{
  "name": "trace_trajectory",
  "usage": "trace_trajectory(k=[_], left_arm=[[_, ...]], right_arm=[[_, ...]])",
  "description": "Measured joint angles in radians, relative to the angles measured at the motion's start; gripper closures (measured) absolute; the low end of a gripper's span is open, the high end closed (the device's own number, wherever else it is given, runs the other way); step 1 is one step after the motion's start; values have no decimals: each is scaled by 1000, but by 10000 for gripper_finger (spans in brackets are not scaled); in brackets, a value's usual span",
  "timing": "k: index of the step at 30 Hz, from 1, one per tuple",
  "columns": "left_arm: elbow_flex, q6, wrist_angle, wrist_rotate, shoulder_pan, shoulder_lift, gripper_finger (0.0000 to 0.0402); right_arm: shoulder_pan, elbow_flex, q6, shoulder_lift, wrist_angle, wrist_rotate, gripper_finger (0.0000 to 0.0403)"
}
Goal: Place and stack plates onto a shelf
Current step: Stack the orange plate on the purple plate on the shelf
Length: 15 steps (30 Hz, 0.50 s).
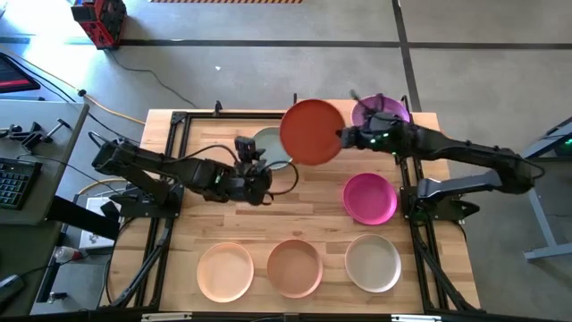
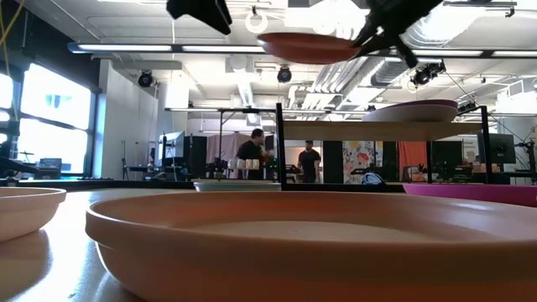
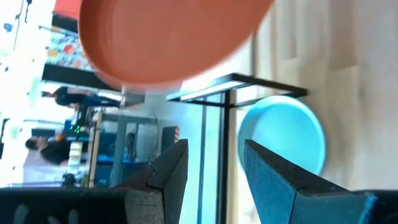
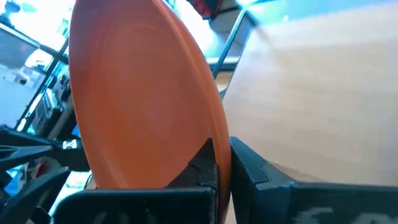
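Note:
My right gripper (image 1: 342, 136) is shut on a rust orange plate (image 1: 312, 131), which it carries in the air above the shelf (image 2: 336, 131), about level in the low view (image 2: 306, 46). A purple plate (image 1: 382, 112) rests on the shelf's right half (image 2: 411, 111). My left gripper (image 3: 214, 149) is open and touches nothing. It hovers high over the table (image 1: 252, 161), near a pale blue-green plate (image 1: 273, 148) that lies flat on the tabletop beside the shelf's left posts. My right gripper (image 4: 222, 158) pinches the rust orange plate's rim (image 4: 208, 140) between its two fingers, on the edge toward the table's right. The fingers come in about level from the right. The plate is lifted clear and juts out past the fingertips toward the table's left.
On the tabletop lie a magenta plate (image 1: 370, 198) and, in a row by the near edge, a peach plate (image 1: 225, 271), a terracotta plate (image 1: 295, 266) and a beige-grey plate (image 1: 373, 262). Black frame rails run along both table sides. People stand in the room beyond.

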Motion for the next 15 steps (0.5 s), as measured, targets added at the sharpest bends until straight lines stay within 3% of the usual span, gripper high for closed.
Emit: trace_trajectory(k=[15], left_arm=[[1, 19, 1, -1, 189, 0, 257]], right_arm=[[-234, 0, 3, -284, -312, -8, 403]])
